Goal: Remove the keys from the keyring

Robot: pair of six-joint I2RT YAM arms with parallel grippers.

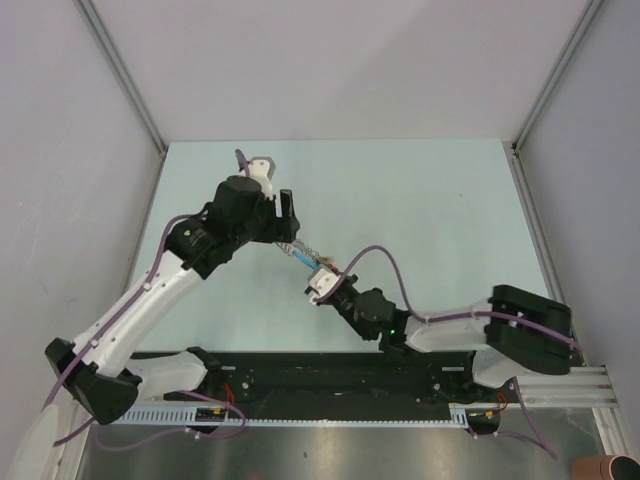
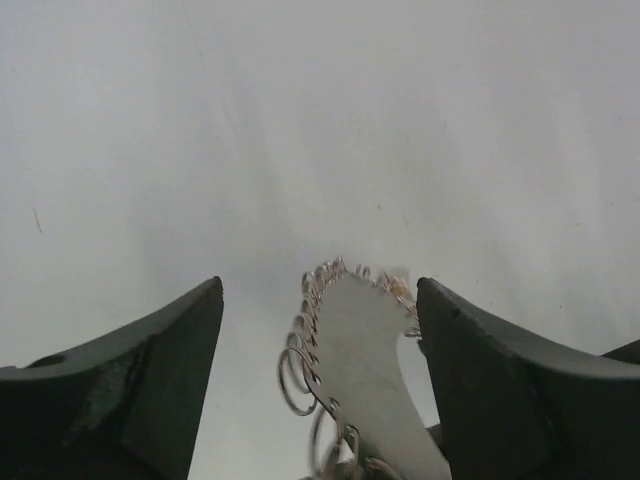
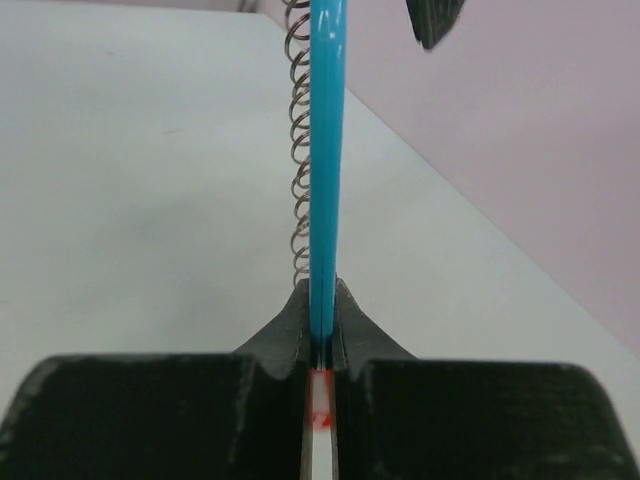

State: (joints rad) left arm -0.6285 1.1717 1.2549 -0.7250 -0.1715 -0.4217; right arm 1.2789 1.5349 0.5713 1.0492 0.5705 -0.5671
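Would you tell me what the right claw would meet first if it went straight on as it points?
Probably the left claw: the right claw, shut on the keyring, points along it towards that claw's open fingers. Depth is unclear.

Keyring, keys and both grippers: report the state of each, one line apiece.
keyring: strung between the two grippers, held at one end only.
right gripper: shut on the keyring's blue band.
left gripper: open, fingers either side of the keyring's other end.
keys: not clearly visible; on or off the ring cannot be told.
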